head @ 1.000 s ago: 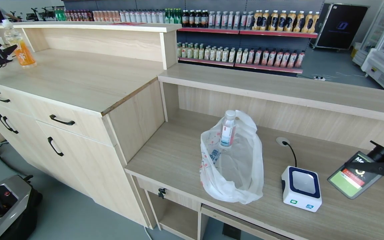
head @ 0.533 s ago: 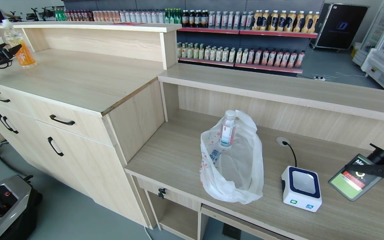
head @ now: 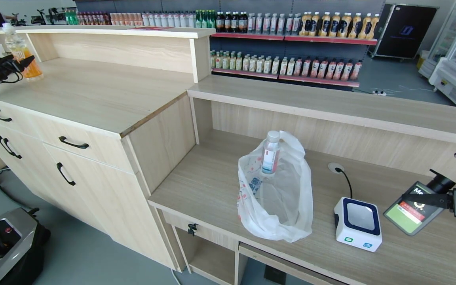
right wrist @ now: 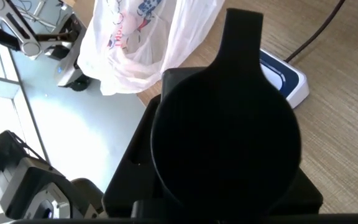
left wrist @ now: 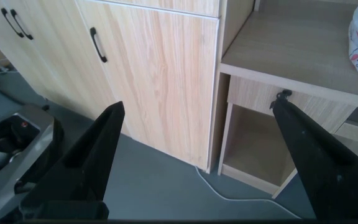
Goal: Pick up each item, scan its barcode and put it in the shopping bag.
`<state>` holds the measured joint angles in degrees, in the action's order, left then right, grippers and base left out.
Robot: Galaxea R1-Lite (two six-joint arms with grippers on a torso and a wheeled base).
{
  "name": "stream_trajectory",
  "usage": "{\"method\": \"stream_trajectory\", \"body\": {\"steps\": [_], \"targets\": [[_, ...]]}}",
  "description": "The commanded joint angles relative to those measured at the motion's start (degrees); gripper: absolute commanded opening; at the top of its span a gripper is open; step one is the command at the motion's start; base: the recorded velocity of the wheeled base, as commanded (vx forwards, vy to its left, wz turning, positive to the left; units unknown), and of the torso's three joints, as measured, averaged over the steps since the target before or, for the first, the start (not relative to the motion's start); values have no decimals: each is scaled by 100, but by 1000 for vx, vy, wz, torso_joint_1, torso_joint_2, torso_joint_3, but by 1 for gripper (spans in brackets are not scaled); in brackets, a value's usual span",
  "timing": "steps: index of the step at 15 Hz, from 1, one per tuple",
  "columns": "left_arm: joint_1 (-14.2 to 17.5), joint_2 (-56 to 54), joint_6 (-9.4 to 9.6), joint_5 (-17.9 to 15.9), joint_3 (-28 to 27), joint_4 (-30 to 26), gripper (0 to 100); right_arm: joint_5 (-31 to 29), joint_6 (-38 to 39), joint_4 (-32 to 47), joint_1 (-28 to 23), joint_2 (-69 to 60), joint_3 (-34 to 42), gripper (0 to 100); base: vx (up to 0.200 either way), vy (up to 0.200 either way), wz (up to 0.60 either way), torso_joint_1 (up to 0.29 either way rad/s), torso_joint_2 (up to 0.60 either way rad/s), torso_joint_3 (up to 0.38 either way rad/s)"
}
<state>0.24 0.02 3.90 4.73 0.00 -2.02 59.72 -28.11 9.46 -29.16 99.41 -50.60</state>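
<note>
Where the pale wood-grain surface (head: 212, 178) steps down, a crinkled, translucent plastic shopping bag (head: 291, 198) slumps with a clear water bottle (head: 270, 154) standing upright inside. Just beside the bag sits a boxy white scanner (head: 358, 223). The right gripper (head: 421, 198) clamps a flat, green-labelled packet (head: 408, 215) near the scanner, partly covering it. The left gripper (head: 24, 63), with its fingers spread wide, half hides an orange drink bottle (head: 33, 70) on the upper surface.
</note>
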Motion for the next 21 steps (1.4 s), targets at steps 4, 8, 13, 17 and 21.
{"method": "stream_trajectory", "body": {"steps": [4,8,13,17,21], "targets": [[2,6,-3,2,0,0,100,-22,-10,-50,42,122,-46,0,0,0,0,0,0,0],[2,-2,-3,2,0,0,100,-22,-1,-252,68,175,-64,0,0,0,0,0,0,0],[2,-2,-3,2,0,0,100,-22,7,-260,165,166,-72,0,0,0,0,0,0,0],[2,-2,5,2,0,0,100,-31,87,-348,103,-563,-169,0,0,0,0,0,0,0],[2,6,-3,2,0,0,100,-1173,1405,-366,-266,-2567,-55,0,0,0,0,0,0,0]]}}
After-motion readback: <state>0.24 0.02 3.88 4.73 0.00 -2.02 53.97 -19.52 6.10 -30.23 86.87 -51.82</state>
